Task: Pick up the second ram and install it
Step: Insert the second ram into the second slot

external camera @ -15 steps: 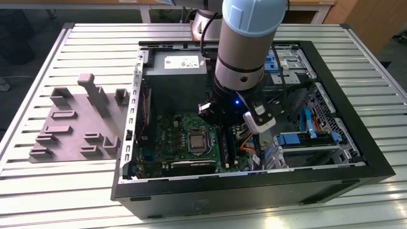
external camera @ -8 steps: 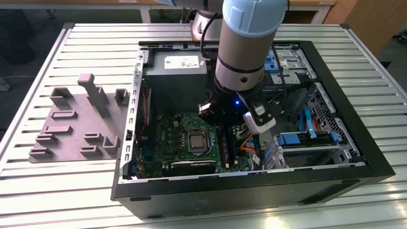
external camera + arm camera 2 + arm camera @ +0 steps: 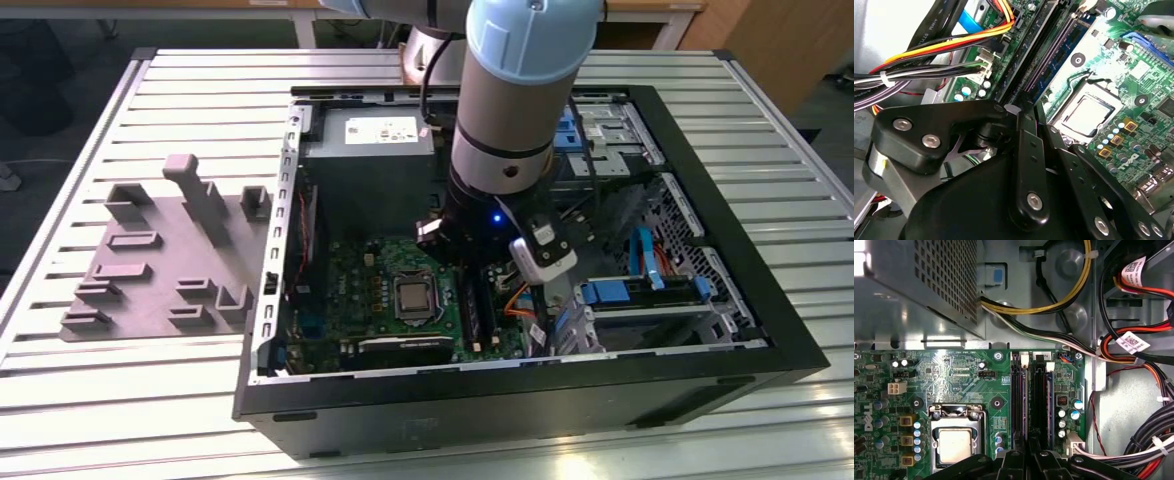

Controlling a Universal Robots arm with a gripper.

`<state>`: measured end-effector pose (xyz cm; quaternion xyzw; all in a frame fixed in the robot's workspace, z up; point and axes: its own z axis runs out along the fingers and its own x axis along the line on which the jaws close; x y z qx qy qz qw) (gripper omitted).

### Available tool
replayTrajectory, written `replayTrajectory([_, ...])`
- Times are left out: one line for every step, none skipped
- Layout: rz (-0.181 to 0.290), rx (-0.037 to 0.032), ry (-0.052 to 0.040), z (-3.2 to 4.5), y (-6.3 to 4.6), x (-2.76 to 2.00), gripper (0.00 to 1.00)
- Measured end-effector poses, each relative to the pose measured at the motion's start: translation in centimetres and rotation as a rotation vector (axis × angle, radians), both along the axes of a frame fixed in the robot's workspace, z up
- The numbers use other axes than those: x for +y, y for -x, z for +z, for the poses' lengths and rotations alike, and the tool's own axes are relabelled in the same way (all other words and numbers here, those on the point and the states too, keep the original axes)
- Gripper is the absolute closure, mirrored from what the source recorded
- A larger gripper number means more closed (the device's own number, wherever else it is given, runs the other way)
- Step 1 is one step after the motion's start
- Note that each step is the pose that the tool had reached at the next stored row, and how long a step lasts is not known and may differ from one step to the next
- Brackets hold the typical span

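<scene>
Gripper (image 3: 1030, 442) closed over motherboard (image 3: 969, 385) memory slots (image 3: 1019, 400).

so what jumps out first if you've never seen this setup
The arm reaching down into the open computer case, over the green motherboard. In the first wrist view the tool sits right at the long black memory slots, beside the silver processor. A grey fixture lies on the exterior view's left.

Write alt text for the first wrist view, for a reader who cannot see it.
The black gripper sits low over a green motherboard, lined up with its long black memory slots. A square metal processor lies beside the slots. Behind the board are a perforated grey metal box and bundled yellow, black, orange and white cables.
</scene>
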<state>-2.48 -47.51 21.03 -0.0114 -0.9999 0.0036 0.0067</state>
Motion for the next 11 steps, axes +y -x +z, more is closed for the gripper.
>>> replayTrajectory([0.0, 0.0001, 0.0001, 0.0, 0.0, 0.0, 0.86])
replayTrajectory([0.0, 0.0, -0.0001, -0.02, 0.0, 0.0, 0.86])
replayTrajectory([0.0, 0.0, -0.0002, -0.02, 0.0, 0.0, 0.86])
replayTrajectory([0.0, 0.0001, -0.0002, -0.02, 0.0, 0.0, 0.86])
replayTrajectory([0.0, 0.0002, -0.0003, -0.01, 0.0, 0.01, 0.86])
replayTrajectory([0.0, 0.0003, -0.0004, 0.01, 0.0, 0.01, 0.86])
replayTrajectory([0.0, 0.0006, -0.0002, 0.06, -0.01, 0.01, 0.86])
replayTrajectory([0.0, 0.0009, -0.0002, 0.11, -0.01, 0.0, 0.86])
replayTrajectory([0.0, 0.0011, -0.0003, 0.18, -0.01, 0.0, 0.86])
replayTrajectory([0.0, 0.0013, -0.0003, 0.22, -0.02, 0.01, 0.86])
replayTrajectory([0.0, 0.0016, -0.0004, 0.23, -0.02, 0.01, 0.86])
